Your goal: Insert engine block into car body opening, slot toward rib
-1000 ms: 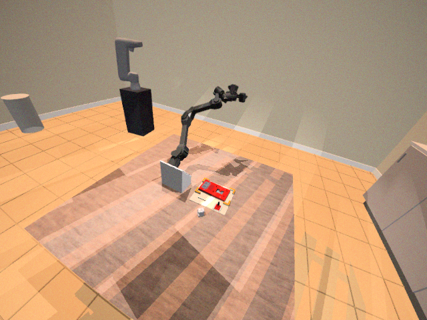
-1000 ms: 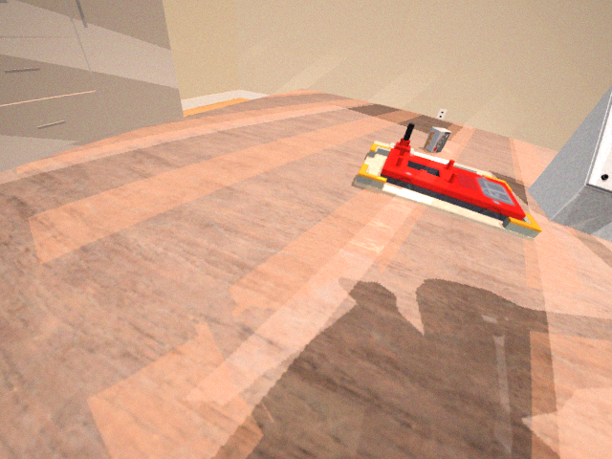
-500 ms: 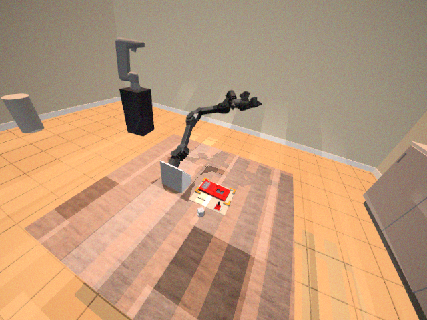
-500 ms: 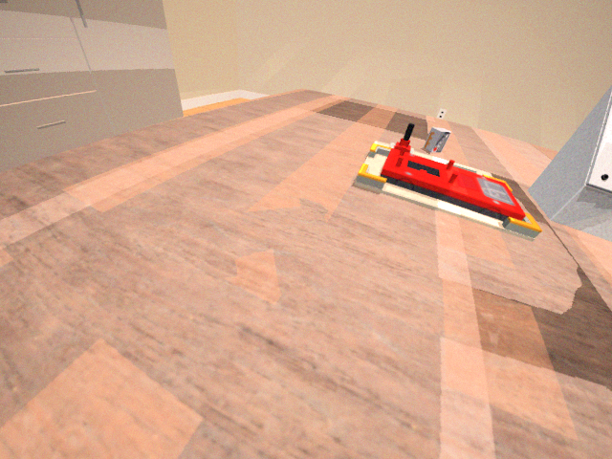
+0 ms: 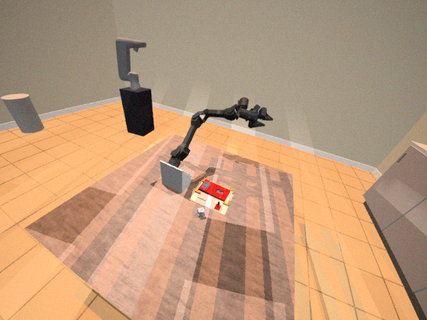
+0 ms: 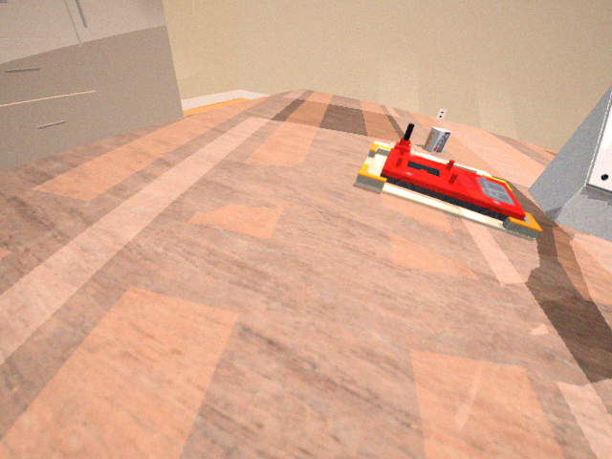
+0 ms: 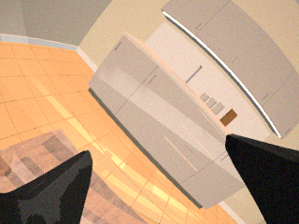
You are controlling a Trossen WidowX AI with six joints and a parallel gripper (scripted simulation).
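Tiled orange floor, beige walls, a big patchwork brown-and-pink rug (image 5: 165, 261) laid across the middle. Landmark for everything below: the red car body (image 5: 215, 190).

Nearest on the rug: engine block (image 5: 200, 211), a small grey-white cube, sitting on the rug just off the near corner of the car body's base, apart from it. In the exterior view it stands upright behind the car (image 6: 438, 139), close to the black peg (image 6: 408, 131) that sticks up from the red post at that end.

Car body (image 6: 445, 180) lies flat on a cream base plate (image 6: 429, 195) with yellow-and-grey corner blocks. Dark rectangular opening (image 6: 424, 167) in the red deck, nothing in it. Grey panel near the other end of the deck.

Just beyond the car body: grey slanted housing (image 5: 175, 177) at the arm's foot. Arm (image 5: 193, 129) rises from there and reaches out level, high above and past the far side of the car.

Gripper (image 5: 265, 115) well clear of the car, up in the air, pointing away toward the wall. Fingers spread almost to their limit, nothing between them; through the gap the wrist camera sees only grey cabinets (image 7: 168, 119) and floor.

Further back, left of the car: black pedestal (image 5: 137, 110) with a grey bracket shape on top, and a grey cylinder (image 5: 22, 113) by the wall.
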